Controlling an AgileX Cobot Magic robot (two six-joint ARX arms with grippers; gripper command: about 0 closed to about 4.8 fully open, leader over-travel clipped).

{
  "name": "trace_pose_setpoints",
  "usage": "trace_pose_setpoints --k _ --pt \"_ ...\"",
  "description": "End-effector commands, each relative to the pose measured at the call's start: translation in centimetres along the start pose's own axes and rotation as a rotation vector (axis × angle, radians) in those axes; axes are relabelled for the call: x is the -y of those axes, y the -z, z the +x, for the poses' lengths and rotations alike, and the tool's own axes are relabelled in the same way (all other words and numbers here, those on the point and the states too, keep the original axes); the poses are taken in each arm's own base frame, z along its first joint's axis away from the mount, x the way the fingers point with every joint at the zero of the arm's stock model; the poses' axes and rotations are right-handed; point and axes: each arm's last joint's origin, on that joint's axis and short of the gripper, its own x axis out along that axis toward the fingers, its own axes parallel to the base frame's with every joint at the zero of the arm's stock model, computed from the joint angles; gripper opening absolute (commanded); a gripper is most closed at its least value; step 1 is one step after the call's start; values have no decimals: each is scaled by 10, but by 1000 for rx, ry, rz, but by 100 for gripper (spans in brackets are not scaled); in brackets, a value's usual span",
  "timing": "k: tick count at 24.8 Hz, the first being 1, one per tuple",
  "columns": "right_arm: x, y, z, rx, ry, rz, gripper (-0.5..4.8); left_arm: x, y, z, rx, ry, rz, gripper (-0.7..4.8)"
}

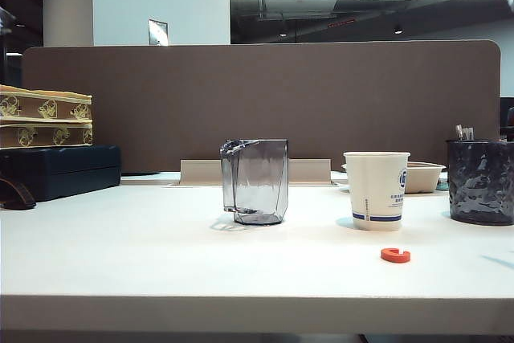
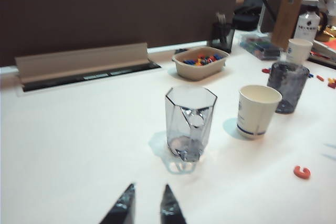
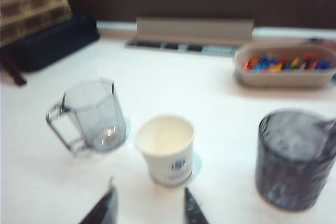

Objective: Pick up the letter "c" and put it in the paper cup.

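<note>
**Four cups, one little C, both grippers up over the table**

Counting from my remote seat: four cups and one letter. I'll use the paper cup (image 1: 377,190) as my anchor, white with a blue stripe near its base, standing upright and empty as far as I can see into it from the wrist views. The letter "c" (image 1: 395,255) is lying flat on the white table (image 1: 120,255), in front of the paper cup and slightly right of it in the exterior view, near it but not touching. Only one letter on the open tabletop near the cups.

Left of the paper cup is a clear grey faceted plastic cup (image 1: 255,181) with a handle, well apart. To its right stands a dark textured glass tumbler (image 1: 480,180). Behind the paper cup there's one beige tray (image 2: 200,62) full of small coloured pieces, and further back a brown partition (image 1: 265,102). Way off left of it: a dark case (image 1: 60,170) with two patterned boxes (image 1: 44,118) stacked on top.

Nothing sits between the C and the paper cup.

The left gripper (image 2: 147,205) hangs over bare table on the near side of the faceted cup, fingers spread a little, pinching nothing. The right gripper (image 3: 149,203) is right over the near side of the paper cup, fingers partly spread, also empty. That view is blurry.
</note>
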Motion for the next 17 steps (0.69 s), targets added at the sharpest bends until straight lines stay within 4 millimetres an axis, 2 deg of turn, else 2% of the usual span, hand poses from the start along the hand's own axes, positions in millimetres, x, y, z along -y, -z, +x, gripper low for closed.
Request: trace_pose_setpoints --k 1,8,17 --pt "-1 2 9 -88 -32 -35 154 0 -5 5 26 24 37 61" --pt "-7 4 27 -218 -12 -289 154 -1 3 19 -49 41 113 61" --pt "-16 19 46 -335 -90 -274 154 7 15 35 -141 111 127 61"
